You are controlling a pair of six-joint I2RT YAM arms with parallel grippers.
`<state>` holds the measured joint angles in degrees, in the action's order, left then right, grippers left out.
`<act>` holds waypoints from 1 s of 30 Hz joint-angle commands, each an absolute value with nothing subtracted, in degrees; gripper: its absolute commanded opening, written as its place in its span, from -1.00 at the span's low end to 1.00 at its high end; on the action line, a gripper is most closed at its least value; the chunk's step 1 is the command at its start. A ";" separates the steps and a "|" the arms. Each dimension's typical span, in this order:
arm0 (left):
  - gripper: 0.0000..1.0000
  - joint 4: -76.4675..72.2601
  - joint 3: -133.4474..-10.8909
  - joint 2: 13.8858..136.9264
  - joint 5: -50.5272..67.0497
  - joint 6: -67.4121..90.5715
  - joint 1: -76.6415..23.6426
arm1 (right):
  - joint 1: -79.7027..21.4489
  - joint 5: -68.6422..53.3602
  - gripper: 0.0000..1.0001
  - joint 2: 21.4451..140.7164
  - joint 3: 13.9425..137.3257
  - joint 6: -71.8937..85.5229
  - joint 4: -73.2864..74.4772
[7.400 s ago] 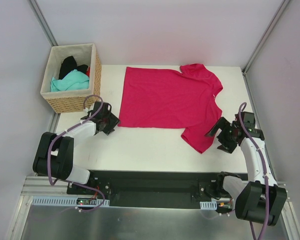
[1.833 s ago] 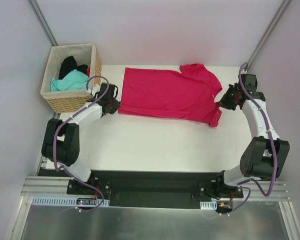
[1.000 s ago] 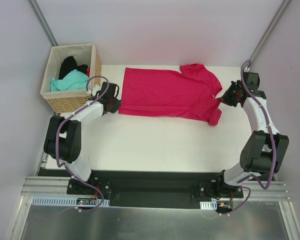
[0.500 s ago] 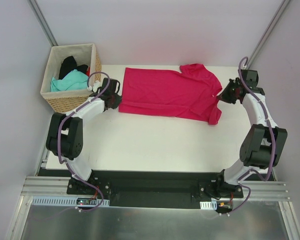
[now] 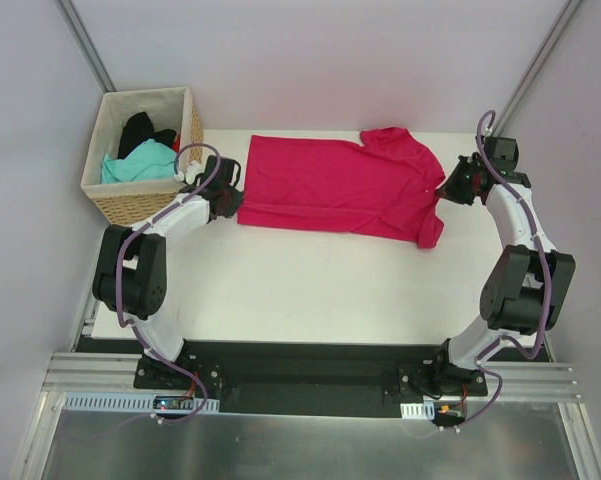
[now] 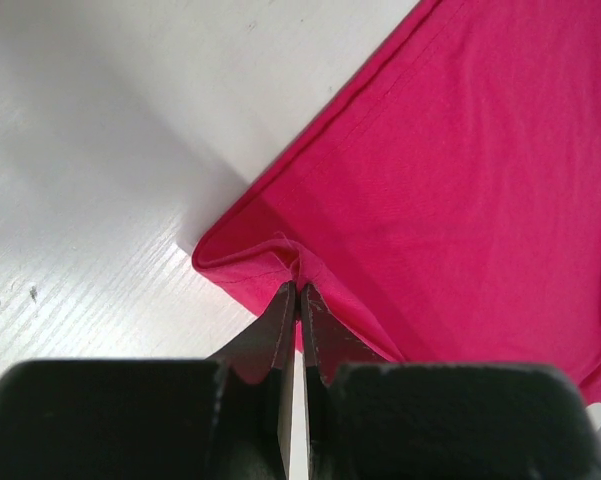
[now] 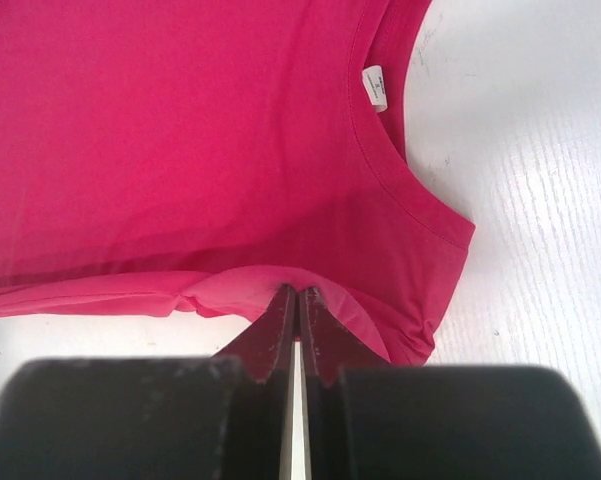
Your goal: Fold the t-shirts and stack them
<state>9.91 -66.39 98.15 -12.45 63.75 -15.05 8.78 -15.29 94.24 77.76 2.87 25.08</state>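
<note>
A crimson-pink t-shirt (image 5: 335, 188) lies across the far half of the white table, its near long edge lifted and doubled over toward the back. My left gripper (image 5: 234, 187) is shut on the shirt's bottom-hem corner (image 6: 280, 262) at the left. At the right end my right gripper (image 5: 445, 189) is shut on the folded edge (image 7: 280, 282) near the collar and its white neck label (image 7: 377, 86). A teal t-shirt (image 5: 140, 163) and a black t-shirt (image 5: 140, 131) lie bunched in the basket.
The wicker basket (image 5: 150, 205) with pale lining stands at the table's back left corner, close beside my left arm. Grey walls and metal posts close in the back and sides. Bare white tabletop (image 5: 310, 290) stretches between the shirt and the arm bases.
Both grippers have carried the shirt's near edge toward the back, over the shirt. The front sleeve, flat seven seconds ago, is folded up with it. The last half second shows only a slight further shift.
</note>
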 commanded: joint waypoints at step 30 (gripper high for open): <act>-1.00 19.16 -72.86 99.93 -10.63 74.35 -14.06 | 9.40 -15.82 -0.99 89.82 75.32 0.53 19.60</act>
<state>16.21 -71.11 99.09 -10.48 71.09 -14.79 8.82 -15.46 92.09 75.18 1.43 22.15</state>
